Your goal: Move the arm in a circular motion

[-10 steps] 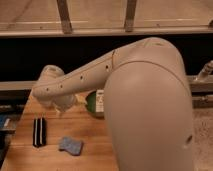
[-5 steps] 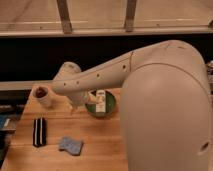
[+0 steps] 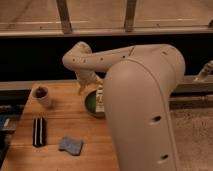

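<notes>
Arm [image 3: 135, 95] hiding bowl [image 3: 92, 103], hand [image 3: 81, 88] indistinct above table [image 3: 60, 127]

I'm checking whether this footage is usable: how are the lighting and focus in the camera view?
Camera view: warm, dim light, soft throughout; the arm fills the foreground, hiding part of the green bowl; the gripper hangs over the table just left of the bowl; the background band behind is nearly black.

Arm [image 3: 142, 95] rises at right foreground, reaches left to an elbow over the table [image 3: 65, 125] rear. Gripper [image 3: 81, 88] hangs below elbow, above table, left of bowl [image 3: 91, 102]. Cup [image 3: 42, 95] at rear left. Front left: 1 flat bar [image 3: 39, 131]; sponge [image 3: 70, 145] to its right.
</notes>
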Controlling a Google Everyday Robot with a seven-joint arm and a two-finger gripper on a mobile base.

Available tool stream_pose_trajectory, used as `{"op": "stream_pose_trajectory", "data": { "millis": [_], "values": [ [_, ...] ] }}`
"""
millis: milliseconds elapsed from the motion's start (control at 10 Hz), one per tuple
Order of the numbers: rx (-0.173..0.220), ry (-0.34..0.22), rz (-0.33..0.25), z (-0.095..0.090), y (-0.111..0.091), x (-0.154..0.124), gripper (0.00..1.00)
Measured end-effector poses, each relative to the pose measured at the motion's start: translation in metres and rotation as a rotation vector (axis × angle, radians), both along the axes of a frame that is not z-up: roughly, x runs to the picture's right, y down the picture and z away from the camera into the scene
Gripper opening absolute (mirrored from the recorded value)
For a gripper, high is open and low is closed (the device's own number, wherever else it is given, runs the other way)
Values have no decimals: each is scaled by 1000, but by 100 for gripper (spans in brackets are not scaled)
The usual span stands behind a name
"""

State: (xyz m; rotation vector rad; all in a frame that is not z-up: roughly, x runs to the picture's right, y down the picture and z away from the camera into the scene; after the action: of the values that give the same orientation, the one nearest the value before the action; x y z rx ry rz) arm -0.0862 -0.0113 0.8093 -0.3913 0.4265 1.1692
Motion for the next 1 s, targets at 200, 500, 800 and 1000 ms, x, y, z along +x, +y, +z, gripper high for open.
{"op": "stream_pose_trajectory", "data": {
  "millis": [200,500,800,1000],
  "values": [
    [11,-35,-42,8,-20,-16,80],
    [23,-111,-121,-5,-19,-38,80],
    [29,-192,-200,-39,25,-71,80],
    [27,-219,-206,-65,66,-82,80]
  ]
}}
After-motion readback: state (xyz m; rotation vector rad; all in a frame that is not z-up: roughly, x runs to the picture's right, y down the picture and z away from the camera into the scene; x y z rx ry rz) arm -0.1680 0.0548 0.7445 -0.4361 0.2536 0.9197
